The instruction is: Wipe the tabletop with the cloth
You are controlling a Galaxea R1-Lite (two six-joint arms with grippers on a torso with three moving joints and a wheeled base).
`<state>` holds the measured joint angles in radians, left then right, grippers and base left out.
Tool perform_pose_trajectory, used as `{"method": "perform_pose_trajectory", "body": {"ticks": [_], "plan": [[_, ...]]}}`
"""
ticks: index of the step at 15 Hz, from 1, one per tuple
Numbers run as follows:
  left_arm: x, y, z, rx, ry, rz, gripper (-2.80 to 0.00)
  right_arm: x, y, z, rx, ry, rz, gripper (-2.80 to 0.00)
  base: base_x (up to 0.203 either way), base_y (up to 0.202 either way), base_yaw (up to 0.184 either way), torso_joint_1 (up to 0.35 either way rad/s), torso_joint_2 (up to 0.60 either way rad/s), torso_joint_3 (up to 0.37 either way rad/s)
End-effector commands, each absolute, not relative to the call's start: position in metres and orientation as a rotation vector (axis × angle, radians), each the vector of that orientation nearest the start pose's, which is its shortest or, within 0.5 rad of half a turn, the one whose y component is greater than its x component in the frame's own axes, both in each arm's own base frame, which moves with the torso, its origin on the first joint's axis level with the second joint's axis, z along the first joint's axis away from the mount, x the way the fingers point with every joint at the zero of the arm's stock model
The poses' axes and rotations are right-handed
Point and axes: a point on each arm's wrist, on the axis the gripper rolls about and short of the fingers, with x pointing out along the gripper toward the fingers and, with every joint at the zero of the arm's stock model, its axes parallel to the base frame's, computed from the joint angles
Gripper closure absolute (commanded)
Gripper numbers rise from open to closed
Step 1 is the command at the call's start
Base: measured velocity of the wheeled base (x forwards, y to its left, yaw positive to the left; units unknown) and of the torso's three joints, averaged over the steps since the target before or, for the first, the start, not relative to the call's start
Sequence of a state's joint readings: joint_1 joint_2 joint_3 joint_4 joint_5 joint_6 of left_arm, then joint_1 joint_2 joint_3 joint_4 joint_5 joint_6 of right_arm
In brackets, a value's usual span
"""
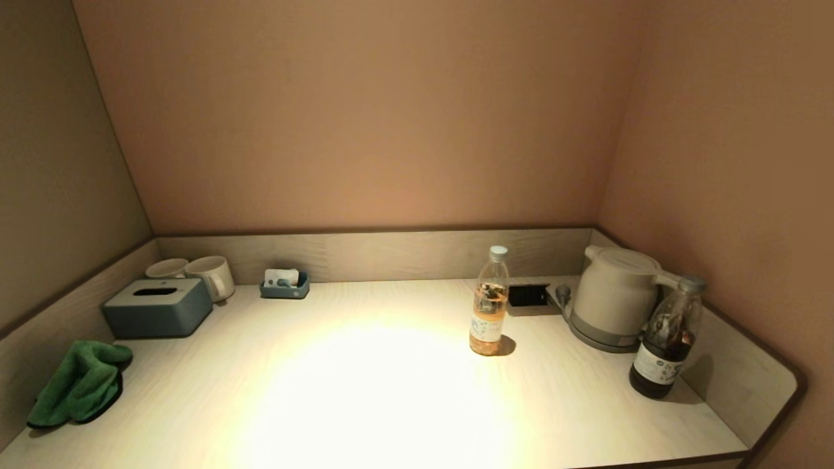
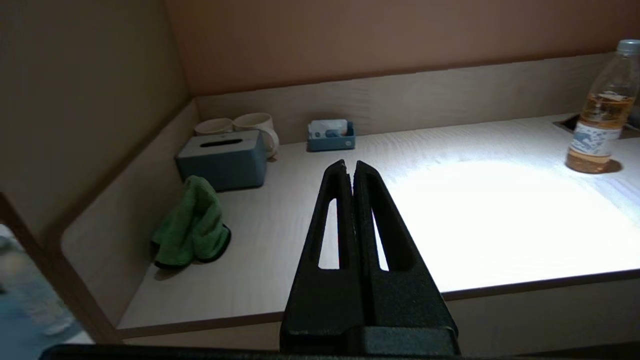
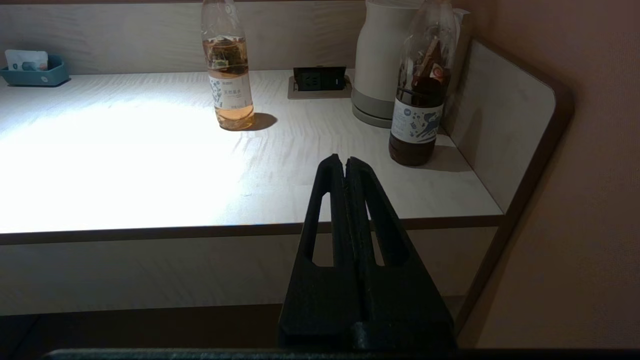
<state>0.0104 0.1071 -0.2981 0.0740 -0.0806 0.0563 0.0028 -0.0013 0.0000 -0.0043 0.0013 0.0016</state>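
Observation:
A crumpled green cloth [image 1: 79,384] lies at the left edge of the pale wooden tabletop [image 1: 365,391], against the side panel; it also shows in the left wrist view [image 2: 192,225]. My left gripper [image 2: 350,167] is shut and empty, held back in front of the table's front edge, to the right of the cloth. My right gripper [image 3: 345,162] is shut and empty, also held before the front edge, near the right end. Neither gripper shows in the head view.
A grey tissue box [image 1: 156,307], two white mugs [image 1: 210,273] and a small blue tray [image 1: 285,285] stand at the back left. A bottle of orange drink [image 1: 488,303] stands mid-right, by a socket [image 1: 528,294]. A white kettle [image 1: 616,296] and a dark bottle [image 1: 664,339] stand at right.

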Motion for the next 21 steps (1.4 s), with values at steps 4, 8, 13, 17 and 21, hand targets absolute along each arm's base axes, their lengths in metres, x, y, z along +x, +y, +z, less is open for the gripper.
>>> {"method": "perform_pose_trajectory", "body": {"ticks": [4,8,13,17,21], "plan": [[-0.05,-0.001,0.139,0.155,-0.202,0.002,0.0,-0.023,0.0,0.076,0.002,-0.005,0.005,0.0,0.0,0.0,0.0,0.0,0.0,0.0],[-0.043,-0.001,0.128,0.141,-0.192,-0.005,0.0,-0.023,0.0,0.076,0.002,-0.005,0.005,0.0,0.0,0.0,0.0,0.0,0.0,0.0],[-0.03,-0.001,0.105,0.136,-0.184,-0.011,0.0,-0.023,0.0,0.076,0.002,-0.005,0.005,0.0,0.0,0.0,0.0,0.0,0.0,0.0],[-0.025,-0.001,0.092,0.137,-0.154,-0.016,0.0,-0.023,0.0,0.076,0.002,-0.005,0.005,0.0,0.0,0.0,0.0,0.0,0.0,0.0],[-0.024,-0.001,0.089,0.13,-0.13,-0.018,0.0,-0.023,0.0,0.076,0.002,-0.005,0.005,0.0,0.0,0.0,0.0,0.0,0.0,0.0]]}}
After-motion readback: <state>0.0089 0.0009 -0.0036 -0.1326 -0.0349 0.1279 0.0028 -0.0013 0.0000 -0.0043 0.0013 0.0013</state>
